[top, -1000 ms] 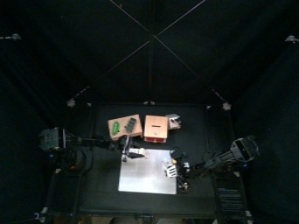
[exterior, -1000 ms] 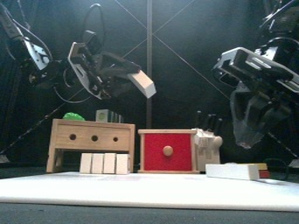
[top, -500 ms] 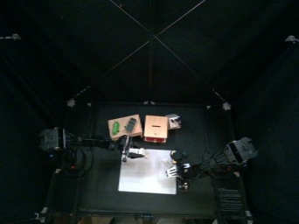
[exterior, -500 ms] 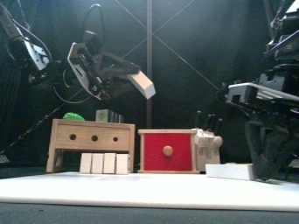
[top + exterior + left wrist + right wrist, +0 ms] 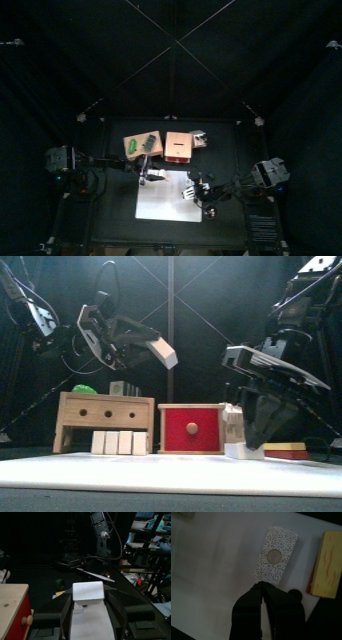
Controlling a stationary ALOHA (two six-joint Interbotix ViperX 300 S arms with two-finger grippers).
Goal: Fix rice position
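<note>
My right fingers [image 5: 260,587] are pinched together just beside the speckled white rice block [image 5: 275,553], not holding it. My left fingers [image 5: 90,607] grip a white cube [image 5: 88,592] high up. I think the rice is not fixed yet.

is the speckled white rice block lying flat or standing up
Lying flat: the right wrist view shows the speckled white rice block with its broad face up on the white mat.
</note>
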